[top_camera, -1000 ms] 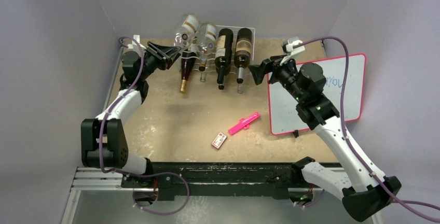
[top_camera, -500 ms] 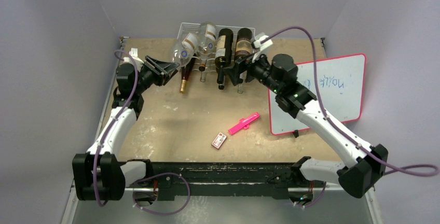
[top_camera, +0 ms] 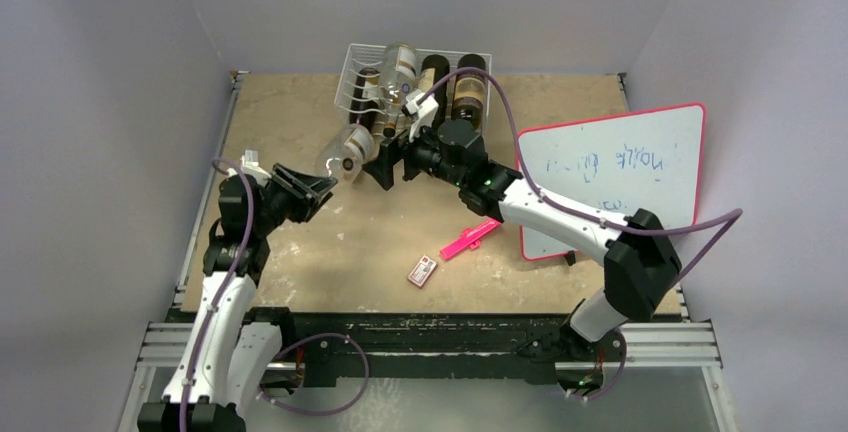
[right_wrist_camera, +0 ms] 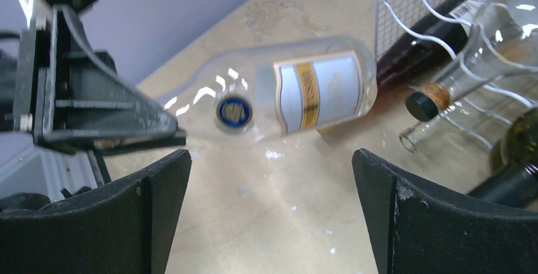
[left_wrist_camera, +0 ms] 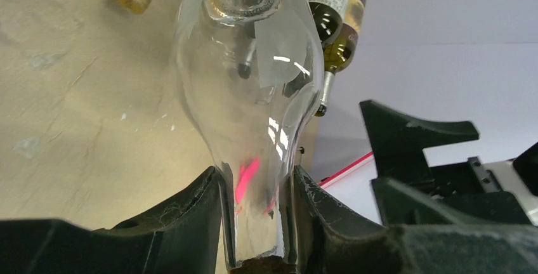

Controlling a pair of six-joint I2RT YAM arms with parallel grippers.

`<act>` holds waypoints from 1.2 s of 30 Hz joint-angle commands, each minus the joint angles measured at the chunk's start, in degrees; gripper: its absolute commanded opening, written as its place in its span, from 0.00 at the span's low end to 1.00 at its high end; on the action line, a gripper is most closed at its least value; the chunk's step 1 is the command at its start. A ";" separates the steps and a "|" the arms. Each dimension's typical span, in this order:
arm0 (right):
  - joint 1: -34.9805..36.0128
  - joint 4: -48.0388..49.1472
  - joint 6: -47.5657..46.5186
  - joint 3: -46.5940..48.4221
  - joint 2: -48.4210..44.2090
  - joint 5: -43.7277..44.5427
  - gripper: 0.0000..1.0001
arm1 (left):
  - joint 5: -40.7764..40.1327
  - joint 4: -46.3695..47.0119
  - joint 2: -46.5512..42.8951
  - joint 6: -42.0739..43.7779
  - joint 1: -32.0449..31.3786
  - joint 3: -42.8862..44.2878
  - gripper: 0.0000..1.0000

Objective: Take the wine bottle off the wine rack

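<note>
A clear wine bottle point(top_camera: 345, 152) with a white and gold label point(right_wrist_camera: 314, 90) hangs tilted over the table, away from the white wire wine rack point(top_camera: 352, 77). My left gripper point(top_camera: 318, 184) is shut on its neck; in the left wrist view the glass point(left_wrist_camera: 254, 65) is pinched between both fingers. Just right of the bottle's body, my right gripper point(top_camera: 378, 164) stands open. In the right wrist view nothing lies between its fingers point(right_wrist_camera: 393, 210), and the bottle is beyond them.
The rack still holds another clear bottle point(top_camera: 400, 64) and three dark bottles point(top_camera: 433, 70) at the back. A whiteboard point(top_camera: 610, 177) lies at the right. A pink marker point(top_camera: 470, 237) and a small card point(top_camera: 422, 270) lie mid-table.
My left arm has pulled the clear bottle off the rack, towards the near left. My right arm has swung left from the whiteboard to beside the bottle, still open.
</note>
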 commanded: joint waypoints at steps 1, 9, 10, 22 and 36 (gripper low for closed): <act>0.04 8.57 6.60 5.26 2.25 -3.59 0.99 | -1.86 5.00 -8.76 2.83 0.43 2.51 0.00; 0.75 8.72 9.97 8.54 8.28 -7.15 0.97 | -8.99 -16.07 -14.93 4.29 0.43 6.65 0.00; 0.85 8.71 9.99 8.46 8.44 -7.09 0.97 | -10.22 -18.47 -15.25 4.23 0.43 7.62 0.00; 1.01 8.23 7.45 4.25 3.77 -2.97 0.97 | -21.25 -43.85 -8.35 -2.78 0.40 24.16 0.00; 1.01 6.44 5.25 -0.60 -2.73 1.56 0.98 | -30.04 -59.51 12.40 -19.40 0.43 42.65 0.00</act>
